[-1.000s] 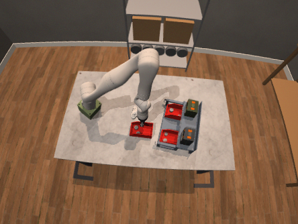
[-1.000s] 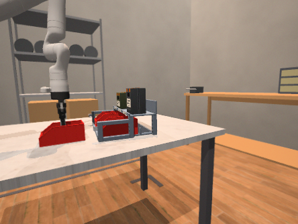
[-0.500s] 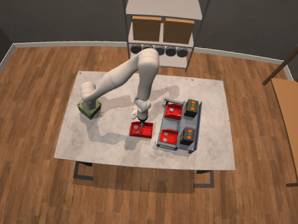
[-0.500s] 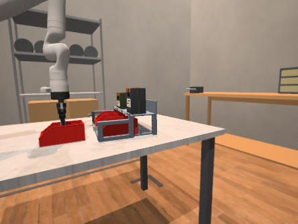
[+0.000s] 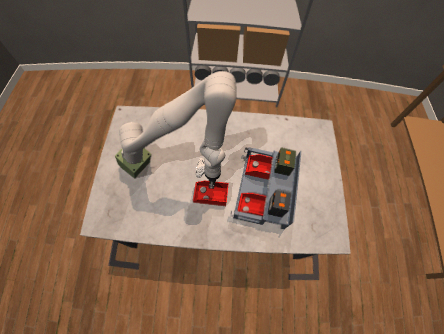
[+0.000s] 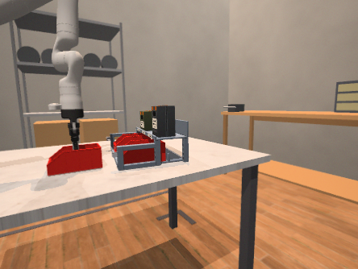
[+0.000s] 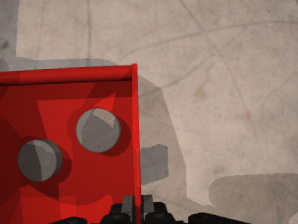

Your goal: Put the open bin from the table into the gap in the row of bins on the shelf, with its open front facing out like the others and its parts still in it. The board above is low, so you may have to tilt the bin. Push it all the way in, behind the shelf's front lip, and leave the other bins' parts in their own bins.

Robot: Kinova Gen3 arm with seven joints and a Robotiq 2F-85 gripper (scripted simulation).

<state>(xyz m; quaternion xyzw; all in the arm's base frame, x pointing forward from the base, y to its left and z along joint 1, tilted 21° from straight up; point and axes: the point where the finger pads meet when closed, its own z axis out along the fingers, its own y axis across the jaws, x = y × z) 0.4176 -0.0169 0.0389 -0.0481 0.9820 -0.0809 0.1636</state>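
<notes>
Pale table [image 5: 165, 220] [image 6: 210, 151] [image 7: 225, 100] bears the pinched bin [image 5: 217, 194] [image 6: 77, 161] [image 7: 75, 105]

The bin sits beneath the gripper [image 5: 212, 184] [image 6: 75, 148] [image 7: 137, 206], whose fingers pinch one side wall, just beside the shelf [image 5: 296, 187] [image 6: 157, 153]. Only the wrist view shows the wall between the fingertips; the exterior alone gives the bin's sloped profile. The top view shows the shelf's gap between two red bins [image 5: 259, 172] [image 5: 252, 210].

Across the top and exterior views, no change can be made out between the earlier pictures and now: the arm [image 5: 220, 110] [image 6: 68, 64], its end effector [image 5: 212, 185] [image 6: 75, 148] [image 7: 137, 205] and the red bin [image 5: 216, 195] [image 6: 77, 161] [image 7: 75, 185] on the worktop [image 5: 165, 215] [image 6: 226, 155] [image 7: 225, 100] show no discernible shift in position or tilt.
</notes>
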